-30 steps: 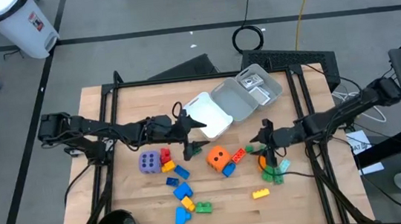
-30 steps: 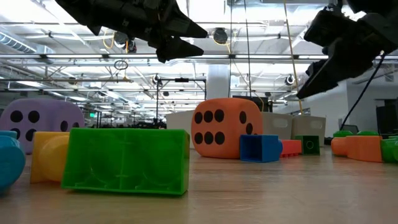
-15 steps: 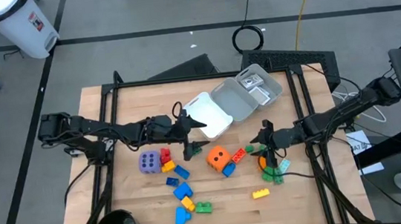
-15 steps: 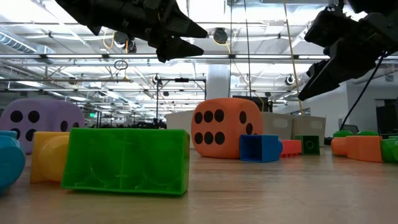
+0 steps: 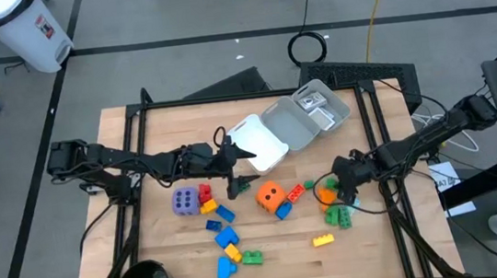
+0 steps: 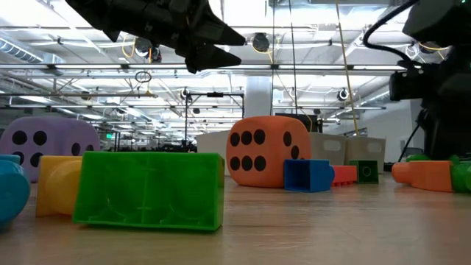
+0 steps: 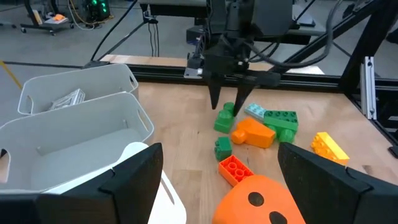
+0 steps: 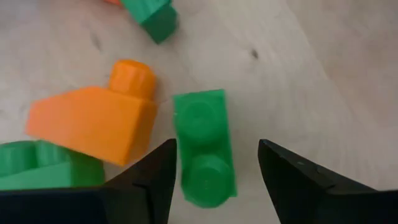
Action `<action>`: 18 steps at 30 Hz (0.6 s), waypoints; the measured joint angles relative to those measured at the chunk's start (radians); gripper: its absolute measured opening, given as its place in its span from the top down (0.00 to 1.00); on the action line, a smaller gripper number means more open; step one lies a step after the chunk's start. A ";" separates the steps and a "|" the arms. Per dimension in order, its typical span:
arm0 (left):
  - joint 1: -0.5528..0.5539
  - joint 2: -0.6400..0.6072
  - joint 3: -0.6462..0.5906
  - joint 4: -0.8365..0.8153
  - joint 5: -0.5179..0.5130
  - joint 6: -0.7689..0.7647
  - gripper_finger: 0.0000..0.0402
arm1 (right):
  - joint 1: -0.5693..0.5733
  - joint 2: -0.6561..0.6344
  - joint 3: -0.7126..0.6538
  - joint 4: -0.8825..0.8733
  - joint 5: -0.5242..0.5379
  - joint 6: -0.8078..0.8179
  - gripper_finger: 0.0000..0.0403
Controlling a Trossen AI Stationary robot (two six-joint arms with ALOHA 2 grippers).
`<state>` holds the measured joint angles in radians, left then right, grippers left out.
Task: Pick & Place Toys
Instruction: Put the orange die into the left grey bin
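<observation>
A: Item one — right gripper (image 8: 214, 180). How is it placed?

B: It is lowered over a small green brick (image 8: 204, 146) on the table (image 5: 381, 255). The dark fingers (image 8: 146, 186) are spread to either side of the brick, not closed on it; nothing is held. An orange brick (image 8: 96, 121) is set just beside the green one.

A: Item two — left gripper (image 5: 233, 168)?

B: It is held above the table near the white tray (image 5: 263, 147), fingers parted wide, nothing between them.

A: The remaining toys?

B: An orange die (image 5: 269, 193) is found mid-table, with a blue brick (image 5: 283, 210) and a red brick (image 5: 294, 192) beside it. A purple die (image 5: 184, 201) is placed to its left. Blue and yellow bricks (image 5: 226, 237) are scattered below, and a yellow brick (image 5: 323, 239) lies apart. A grey tray (image 5: 317, 109) is seen touching the white one.
</observation>
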<state>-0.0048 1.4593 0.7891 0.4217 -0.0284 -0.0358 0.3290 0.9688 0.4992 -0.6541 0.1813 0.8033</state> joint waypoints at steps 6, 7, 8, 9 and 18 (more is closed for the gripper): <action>0.000 0.000 0.000 0.001 0.000 0.005 0.19 | 0.051 0.016 0.000 0.000 0.093 -0.045 0.57; 0.000 0.000 0.000 0.001 0.000 0.005 0.19 | 0.054 0.022 -0.003 0.007 0.102 -0.045 0.57; 0.000 0.000 0.000 0.001 0.000 0.005 0.19 | 0.055 0.028 -0.012 0.024 0.103 -0.046 0.58; 0.000 0.000 0.000 0.001 0.000 0.005 0.19 | 0.056 0.033 -0.023 0.046 0.102 -0.047 0.59; -0.004 0.000 0.000 0.002 0.001 -0.066 0.19 | 0.055 0.037 -0.130 0.283 0.078 -0.116 0.60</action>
<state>-0.0092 1.4593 0.7895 0.4236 -0.0276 -0.1014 0.3836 1.0060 0.3694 -0.3711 0.2589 0.6874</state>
